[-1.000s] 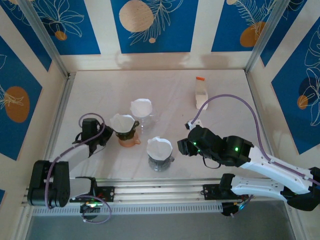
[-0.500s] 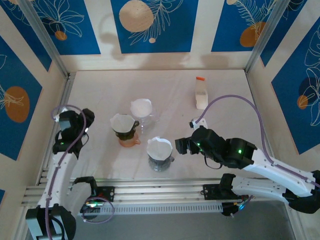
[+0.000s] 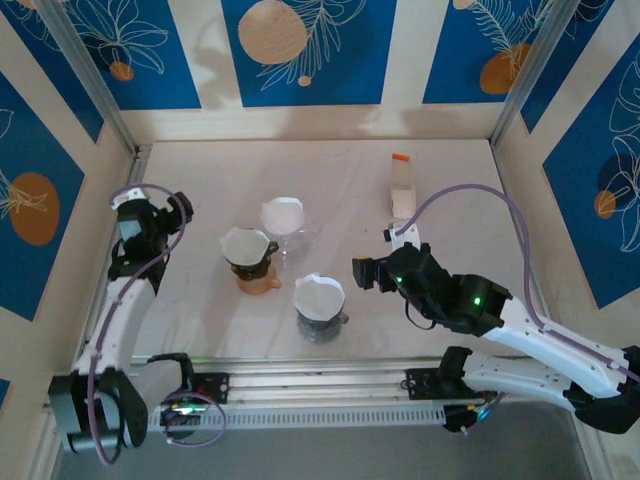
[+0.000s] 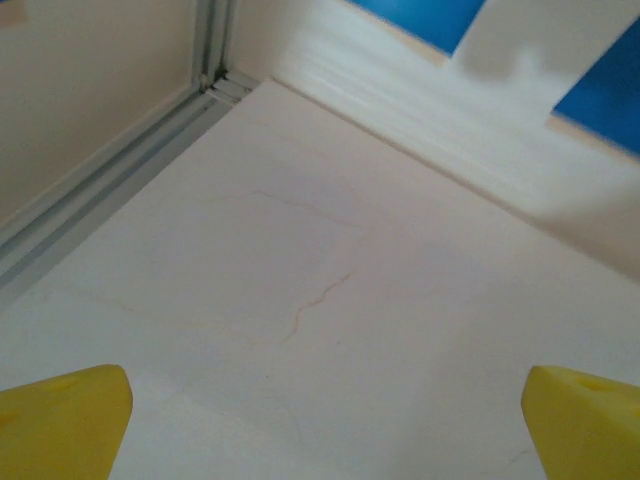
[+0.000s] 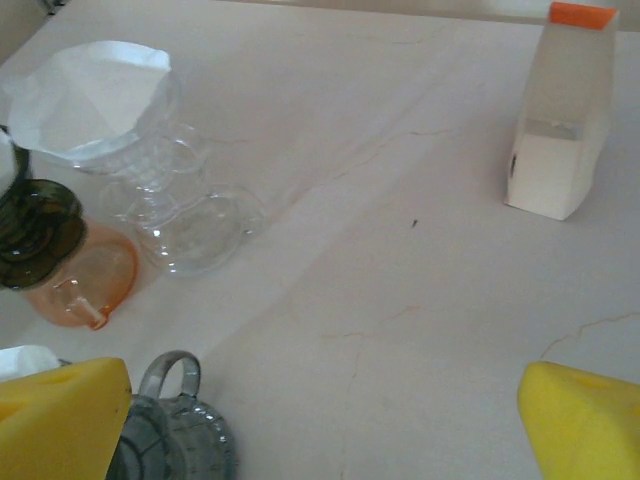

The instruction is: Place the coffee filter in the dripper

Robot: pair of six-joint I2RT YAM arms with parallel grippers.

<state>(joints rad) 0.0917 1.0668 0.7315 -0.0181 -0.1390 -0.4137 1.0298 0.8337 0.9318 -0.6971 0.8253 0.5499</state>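
A white paper coffee filter sits opened as a cone in the clear dripper at the middle of the counter, its uneven rim standing above the dripper's lip. Just left of it, a second filter fills the orange dripper. Nearer, a third filter fills the grey dripper.

From above, the left gripper hangs at the left edge of the counter, well apart from all three drippers. The right gripper is just right of the grey dripper. A white carton with an orange cap stands far right.

The right wrist view adds detail. The clear dripper has a ribbed stem and a wide clear foot, the coffee filter is creased inside it, the orange dripper carries a dark green top, and the grey dripper has a loop handle. The right gripper has its yellow fingers spread wide, with nothing between them.

In the left wrist view, the left gripper is likewise spread wide and holds nothing, over bare counter near the far-left corner.
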